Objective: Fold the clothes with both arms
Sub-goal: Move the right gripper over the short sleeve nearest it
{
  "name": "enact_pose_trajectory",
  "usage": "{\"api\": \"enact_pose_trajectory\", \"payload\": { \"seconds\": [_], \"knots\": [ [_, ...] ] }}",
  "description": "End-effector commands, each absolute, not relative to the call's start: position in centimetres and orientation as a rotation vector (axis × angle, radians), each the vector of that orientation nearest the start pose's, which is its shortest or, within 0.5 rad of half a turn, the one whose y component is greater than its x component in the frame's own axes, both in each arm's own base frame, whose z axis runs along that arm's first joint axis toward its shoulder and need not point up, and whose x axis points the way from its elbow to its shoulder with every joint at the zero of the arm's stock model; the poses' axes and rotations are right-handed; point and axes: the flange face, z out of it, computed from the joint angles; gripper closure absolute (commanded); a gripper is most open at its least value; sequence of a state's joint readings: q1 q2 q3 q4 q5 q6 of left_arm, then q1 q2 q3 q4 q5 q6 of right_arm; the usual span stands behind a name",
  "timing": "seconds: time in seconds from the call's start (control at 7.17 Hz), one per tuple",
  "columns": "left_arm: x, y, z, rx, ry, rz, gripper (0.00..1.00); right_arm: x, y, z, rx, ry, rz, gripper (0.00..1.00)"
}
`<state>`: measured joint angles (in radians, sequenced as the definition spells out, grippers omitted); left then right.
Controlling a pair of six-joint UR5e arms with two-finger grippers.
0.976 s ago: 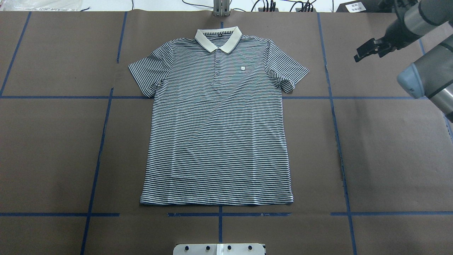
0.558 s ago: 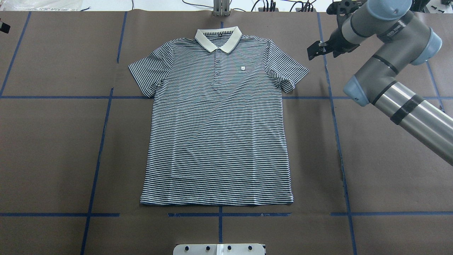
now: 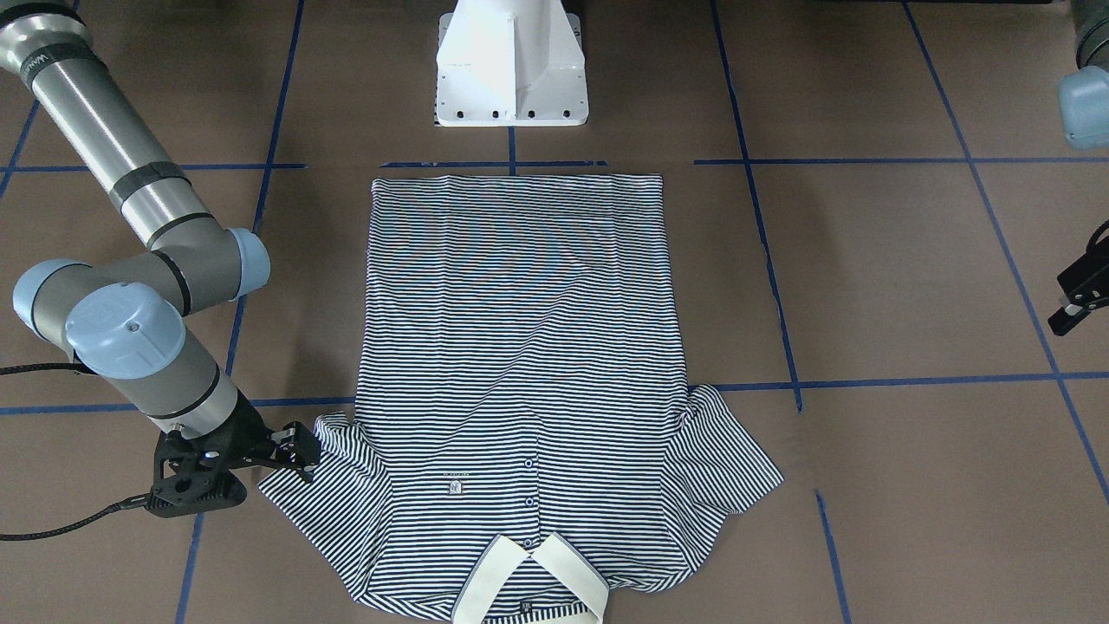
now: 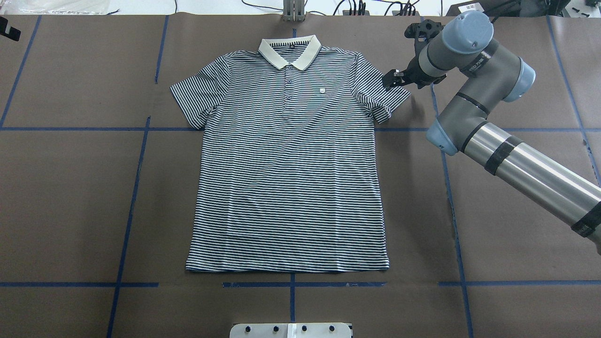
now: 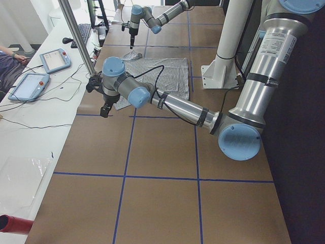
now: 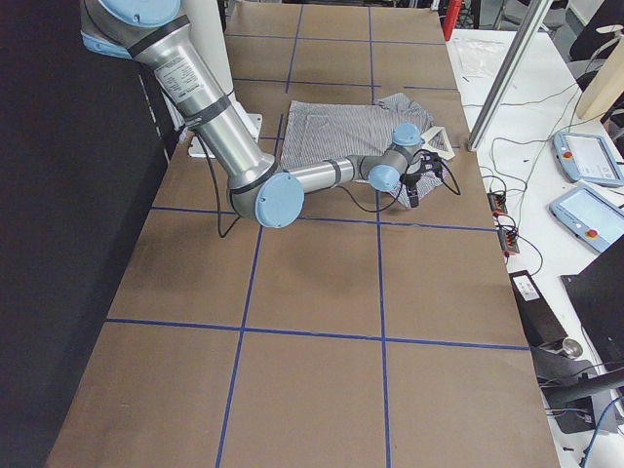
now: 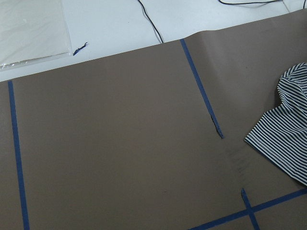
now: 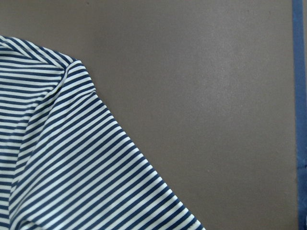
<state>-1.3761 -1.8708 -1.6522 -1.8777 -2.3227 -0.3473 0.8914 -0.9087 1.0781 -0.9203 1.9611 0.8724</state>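
Observation:
The striped polo shirt (image 4: 291, 164) lies flat and spread face up on the brown table cover, its cream collar (image 4: 290, 50) at the far edge. It also shows in the front view (image 3: 520, 347). My right gripper (image 4: 389, 80) hovers at the outer edge of the shirt's right-hand sleeve (image 4: 382, 96), jaws apart and empty (image 3: 305, 452). The right wrist view shows that sleeve's edge (image 8: 57, 158) close below. My left gripper (image 4: 10, 29) is far off at the table's far left corner (image 3: 1070, 303), apart from the shirt, and looks open and empty. The left wrist view catches only the other sleeve's tip (image 7: 288, 129).
Blue tape lines (image 4: 136, 188) grid the brown cover. The white pedestal base (image 3: 511, 61) stands at the near edge by the hem. A metal post (image 4: 293, 11) and cables sit beyond the collar. Teach pendants (image 5: 51, 61) lie on the white bench beside the table.
My right arm has swung in from the far right to the shirt's sleeve edge. My left gripper has come into view at the far left corner. The shirt has not moved.

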Motion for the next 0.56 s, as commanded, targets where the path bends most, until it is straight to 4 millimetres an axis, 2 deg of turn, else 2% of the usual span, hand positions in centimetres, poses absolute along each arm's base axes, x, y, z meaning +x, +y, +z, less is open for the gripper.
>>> {"api": "enact_pose_trajectory", "payload": {
  "seconds": [0.0, 0.14, 0.28, 0.42],
  "knots": [
    [5.5, -61.3, 41.2, 0.430, 0.877, 0.093, 0.00, -42.6, -66.6, 43.1, 0.316, -0.805, 0.023, 0.07],
    [5.5, -61.3, 40.9, 0.435, 0.879, 0.094, 0.00, -42.4, -66.5, 44.1, 0.308, -0.796, 0.022, 0.09],
    [5.4, -61.2, 40.9, 0.435, 0.879, 0.094, 0.00, -42.4, -66.5, 44.1, 0.308, -0.796, 0.022, 0.15],
    [5.4, -61.3, 40.8, 0.437, 0.879, 0.095, 0.00, -42.4, -66.5, 44.3, 0.306, -0.792, 0.020, 0.29]
  ]
}}
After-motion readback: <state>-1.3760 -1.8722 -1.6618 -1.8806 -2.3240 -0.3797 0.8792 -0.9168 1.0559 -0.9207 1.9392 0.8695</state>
